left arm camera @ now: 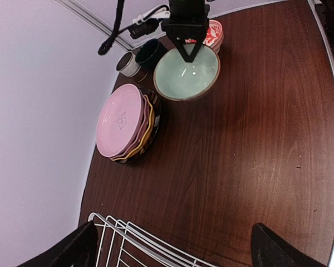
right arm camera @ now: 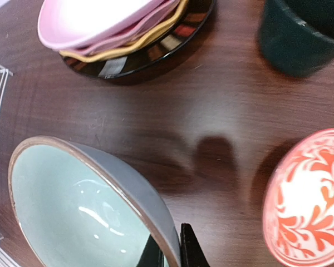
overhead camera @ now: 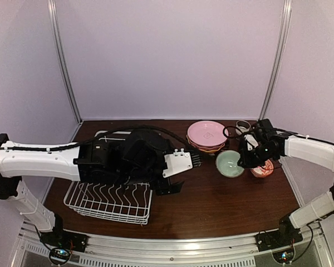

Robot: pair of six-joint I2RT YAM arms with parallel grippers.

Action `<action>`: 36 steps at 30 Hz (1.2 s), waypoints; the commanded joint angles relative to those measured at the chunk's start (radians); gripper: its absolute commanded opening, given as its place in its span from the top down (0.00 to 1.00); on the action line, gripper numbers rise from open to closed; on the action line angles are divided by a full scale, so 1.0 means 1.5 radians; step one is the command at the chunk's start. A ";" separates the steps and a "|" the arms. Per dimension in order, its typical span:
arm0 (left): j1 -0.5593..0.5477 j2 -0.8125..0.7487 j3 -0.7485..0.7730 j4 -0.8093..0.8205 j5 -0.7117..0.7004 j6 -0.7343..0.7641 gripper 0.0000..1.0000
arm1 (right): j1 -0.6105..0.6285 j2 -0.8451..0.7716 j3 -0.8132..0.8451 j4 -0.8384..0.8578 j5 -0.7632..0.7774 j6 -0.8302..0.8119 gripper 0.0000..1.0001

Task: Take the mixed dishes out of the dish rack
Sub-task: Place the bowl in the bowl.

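Four stacked plates (left arm camera: 121,121), two cups (left arm camera: 150,53), one green bowl (left arm camera: 185,77), one red bowl (left arm camera: 215,33), one rack (overhead camera: 108,203).

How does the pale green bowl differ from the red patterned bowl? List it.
The pale green bowl is plain and larger than the red patterned bowl. The right gripper pinches the green one's rim; the red patterned bowl stands free. Both are outside the dish rack.

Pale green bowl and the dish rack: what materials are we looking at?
The pale green bowl looks like glazed ceramic: glossy highlights inside, brown unglazed-looking rim. The dish rack is probably coated metal wire: thin white rods, little shine.
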 commanded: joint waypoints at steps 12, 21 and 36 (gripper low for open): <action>0.021 -0.009 -0.023 0.068 0.039 -0.016 0.03 | -0.249 -0.183 -0.065 -0.059 -0.010 0.006 1.00; 0.027 -0.023 -0.048 0.092 0.050 -0.015 0.03 | -0.342 -0.167 -0.073 -0.041 -0.011 0.012 1.00; 0.042 -0.029 -0.070 0.106 0.064 -0.018 0.03 | -0.364 -0.082 -0.074 0.030 -0.015 0.024 0.96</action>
